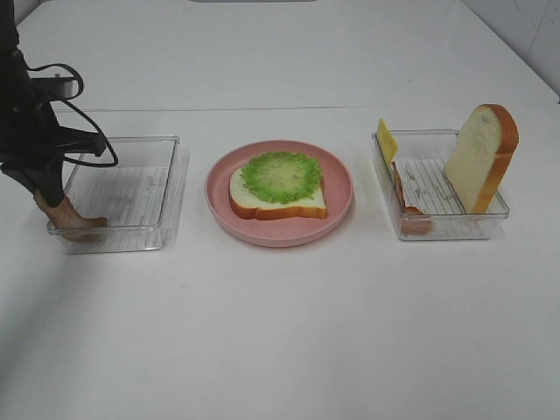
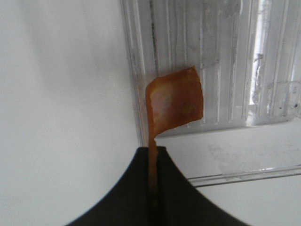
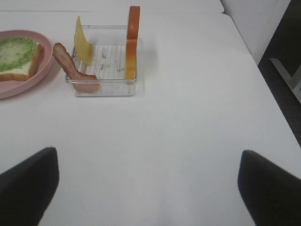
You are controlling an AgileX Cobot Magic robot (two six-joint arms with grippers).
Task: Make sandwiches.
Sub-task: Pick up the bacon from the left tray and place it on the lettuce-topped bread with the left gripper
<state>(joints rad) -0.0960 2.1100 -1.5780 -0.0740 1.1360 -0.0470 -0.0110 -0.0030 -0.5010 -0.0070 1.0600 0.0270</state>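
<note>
Over left tray's near corner, L gripper pinches a bacon strip by one end, strip trailing down; bread slice w/ lettuce on pink plate lies at 3 o'clock; R gripper spread.

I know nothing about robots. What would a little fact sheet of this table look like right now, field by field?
left fingers: shut on a bacon strip at a corner of the left tray
right fingers: open, holding nothing
pink plate: bread slice topped with lettuce leaf
right tray: cheese square, another bacon strip, second bread slice on edge
not yet on plate: bacon, cheese, top slice
</note>
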